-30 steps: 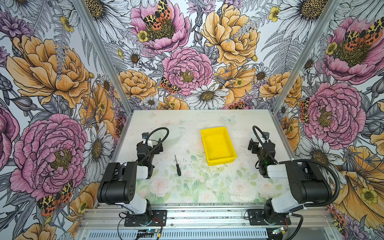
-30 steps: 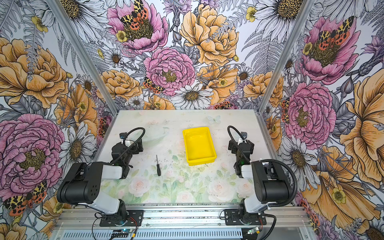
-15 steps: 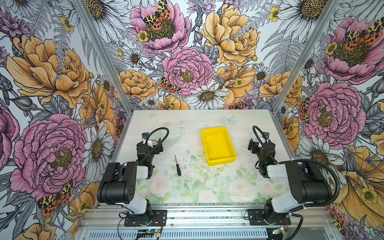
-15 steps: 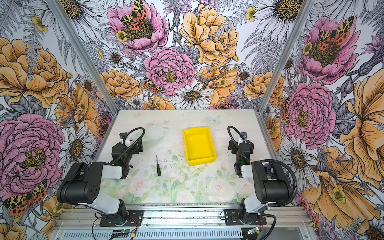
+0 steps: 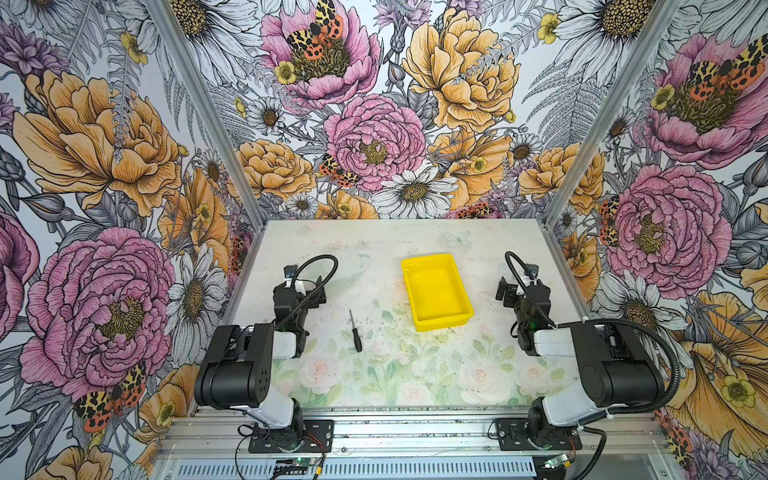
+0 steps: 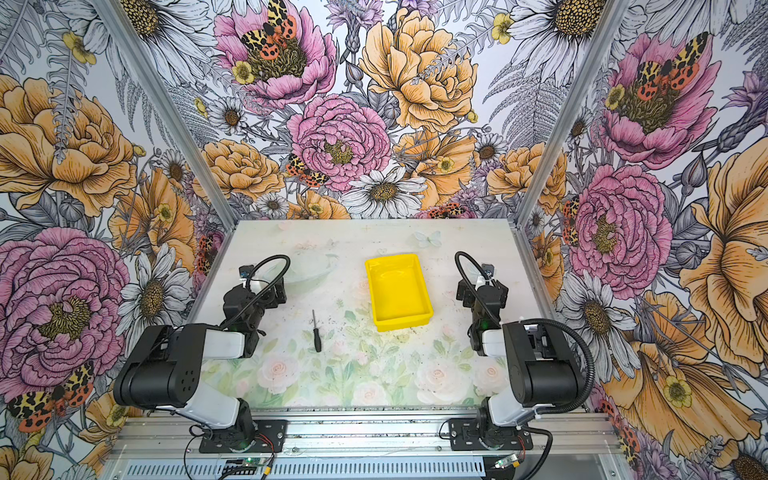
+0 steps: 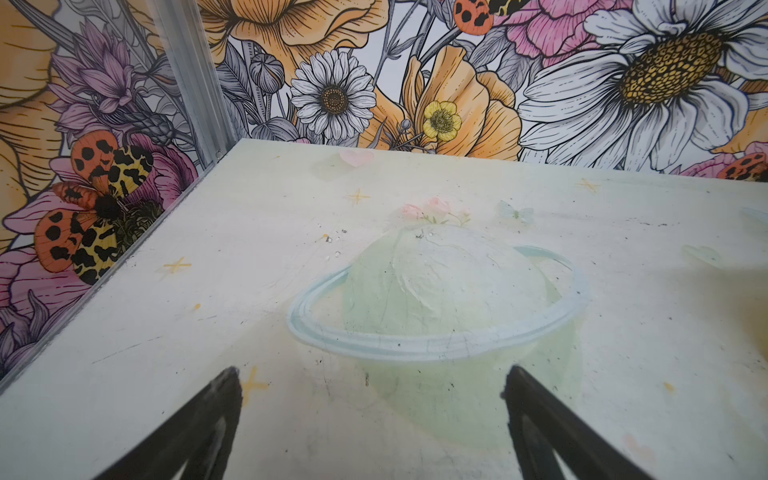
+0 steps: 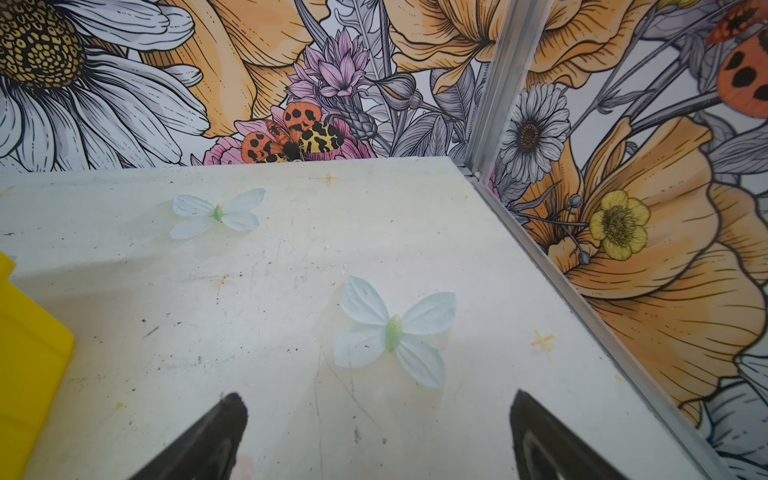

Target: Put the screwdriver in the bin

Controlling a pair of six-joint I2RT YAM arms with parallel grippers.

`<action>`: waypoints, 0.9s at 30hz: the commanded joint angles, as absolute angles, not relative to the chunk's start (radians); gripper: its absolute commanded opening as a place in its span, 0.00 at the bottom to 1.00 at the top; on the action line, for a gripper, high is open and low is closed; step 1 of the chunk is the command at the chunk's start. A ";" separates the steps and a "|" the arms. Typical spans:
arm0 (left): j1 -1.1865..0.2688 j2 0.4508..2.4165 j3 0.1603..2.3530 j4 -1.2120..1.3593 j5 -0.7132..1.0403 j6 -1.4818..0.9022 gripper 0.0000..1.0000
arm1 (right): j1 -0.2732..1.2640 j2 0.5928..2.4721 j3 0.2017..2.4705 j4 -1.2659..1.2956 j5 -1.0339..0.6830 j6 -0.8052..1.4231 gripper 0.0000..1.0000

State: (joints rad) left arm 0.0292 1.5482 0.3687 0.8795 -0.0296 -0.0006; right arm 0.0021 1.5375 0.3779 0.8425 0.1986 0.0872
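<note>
Flowered wallpaper (image 5: 374, 137) closes in a pale table (image 5: 374, 245) on three sides.

The left claw (image 7: 372, 372) sits low over the table near its own base. Its jaws are wide apart with nothing between them, only a faded ringed planet (image 7: 436, 299) printed on the surface ahead. The right claw (image 8: 376, 395) is parked the same way on the other side, also spread and empty, facing a printed butterfly (image 8: 392, 332).

The screwdriver (image 5: 355, 331) lies flat just beside the left claw, toward the middle, with its handle toward the robot. The bin (image 5: 444, 323) stands empty a little further on, between the screwdriver and the right arm.

Nothing has moved over the last second: both arms, the tool and the bin are where they were. So the task looks unstarted, and the left arm seems the nearer one to reach for the tool.

The tabletop is scuffed and speckled, with pale roses along its near edge. The butterfly's corner shows a metal frame post.
</note>
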 commanded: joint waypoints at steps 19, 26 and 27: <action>0.035 1.292 0.536 0.354 -0.121 -0.109 0.99 | 0.161 1.180 0.532 0.173 0.451 0.169 1.00; 0.024 1.271 0.698 0.007 -0.118 -0.219 0.99 | 0.184 1.116 0.658 -0.164 0.513 0.323 1.00; 0.023 1.265 0.712 -0.018 -0.104 -0.231 0.99 | 0.189 1.111 0.670 -0.191 0.510 0.332 1.00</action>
State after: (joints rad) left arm 0.0284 1.2949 0.6727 0.1596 -0.0978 -0.1604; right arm 0.1787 1.1378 0.6239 -0.0063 0.4660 0.2523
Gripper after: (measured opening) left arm 0.986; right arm 0.995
